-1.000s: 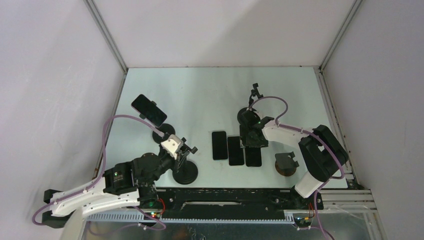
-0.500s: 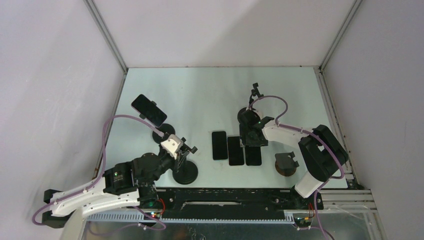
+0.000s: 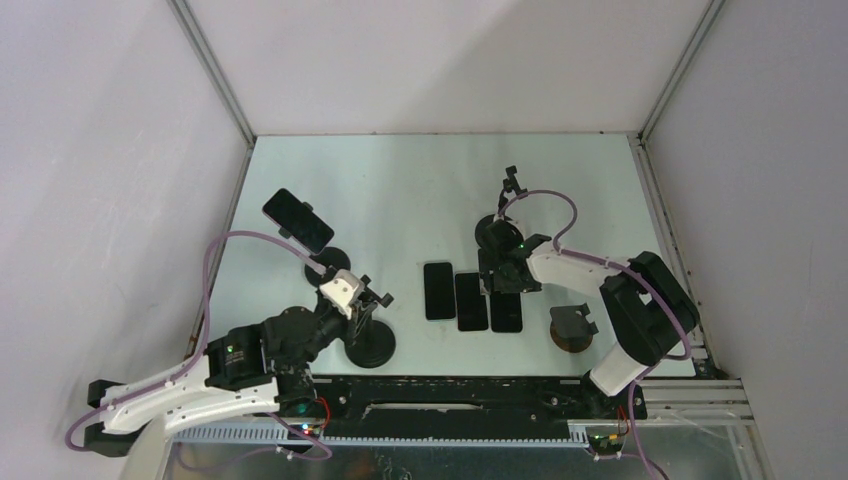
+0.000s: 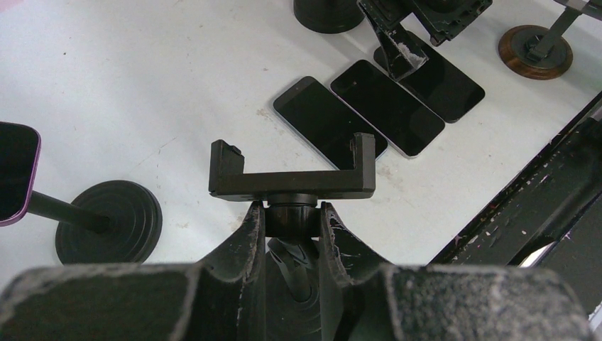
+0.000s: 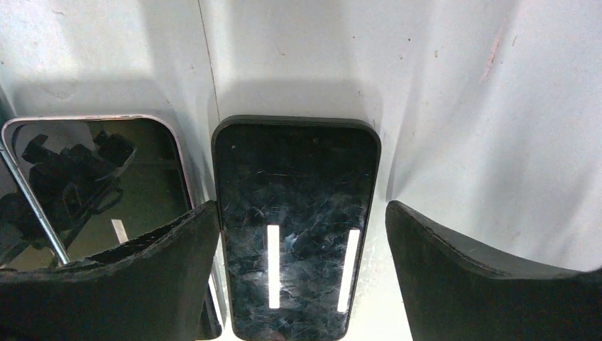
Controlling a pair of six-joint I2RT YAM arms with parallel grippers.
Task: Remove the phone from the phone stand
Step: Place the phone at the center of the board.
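Pinning the neck of an empty stand [image 4: 291,177], the left fingers [image 4: 334,245] sit narrow, closed just under its cradle. That hold looks meant to keep the stand from tipping or sliding while a phone was worked out of it. The cradle's two arms hold nothing.

The right fingers [image 5: 483,273] stand wide, one on each side of a phone [image 5: 294,227] that lies flat, screen up, on the counter [image 5: 454,85]. I can see no squeeze on it, so I judge it set down rather than held. It is the rightmost of a row of three. A second phone [image 5: 99,185] lies just beside it and a third phone [image 4: 330,124] beyond that, all parallel, which reads as a drop-off spot between the arms.

A mounted phone [image 3: 298,220] sits tilted in a tall stand [image 3: 325,262] at the rear left, well apart from the right arm. A bare stand [image 3: 490,230] just behind the right fingers and a low stand [image 3: 573,328] near the right base carry no phone.

For the stand in the left fingers the task looks done. The mounted phone appears to be what is left.
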